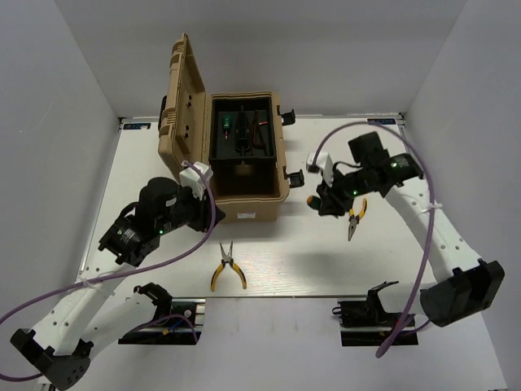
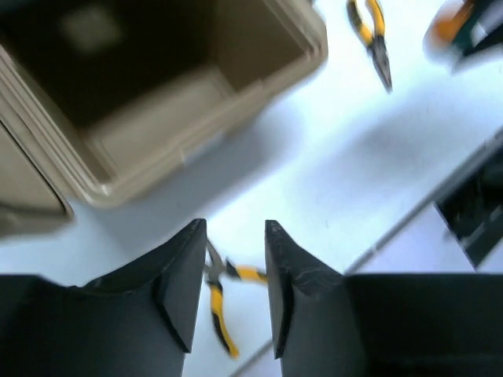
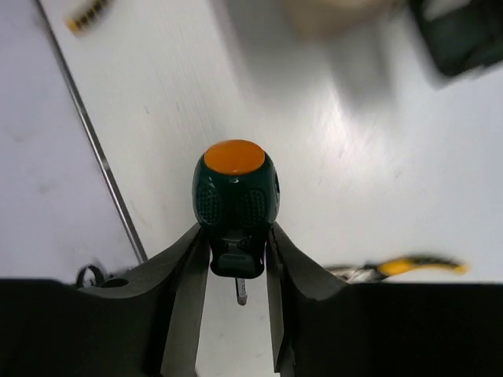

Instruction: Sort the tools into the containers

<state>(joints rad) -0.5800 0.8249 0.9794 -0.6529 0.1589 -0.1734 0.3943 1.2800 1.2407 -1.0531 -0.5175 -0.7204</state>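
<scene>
The right fingers (image 3: 179, 302) are clenched on the neck of a stubby green-handled screwdriver (image 3: 234, 196). Its orange cap points away from the wrist and its short tip shows between them. They hold it over the white surface (image 1: 326, 261), just right of the toolbox (image 1: 244, 210). A yellow-handled pliers (image 1: 356, 218) lies just to the right of them. The left fingers (image 2: 177, 283) stand apart, released, with nothing between them. Through their gap a second pliers (image 2: 218, 308) shows, lying on the surface to the near side of the toolbox's front wall. The tan toolbox sits at the far middle, its lid raised on the left. Its black inner tray (image 1: 215, 130) holds a second screwdriver (image 1: 224, 124) and some thin dark tools too small to tell apart.
</scene>
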